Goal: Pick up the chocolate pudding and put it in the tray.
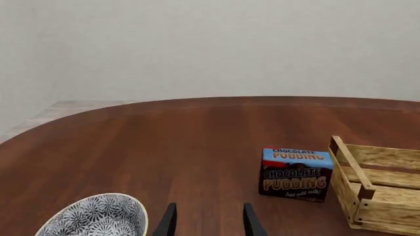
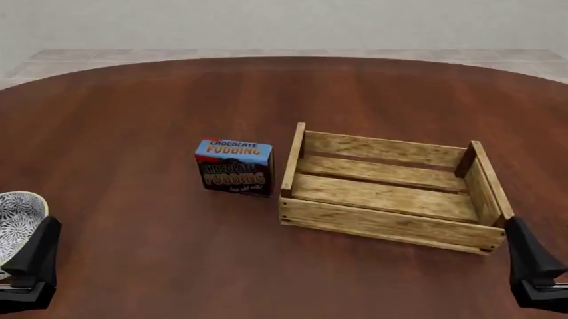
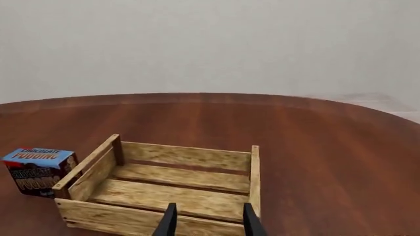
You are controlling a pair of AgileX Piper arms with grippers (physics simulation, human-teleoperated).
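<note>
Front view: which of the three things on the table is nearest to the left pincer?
The bowl, patterned black and white, right beside the left pincer. Pudding and crate lie farther.

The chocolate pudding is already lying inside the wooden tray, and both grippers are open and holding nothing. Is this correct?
Not quite. The chocolate pudding is not inside the tray; it stands on the table just outside the tray's left end board, as the front view shows. The rest is right: the left gripper and right gripper are open and hold nothing.
</note>
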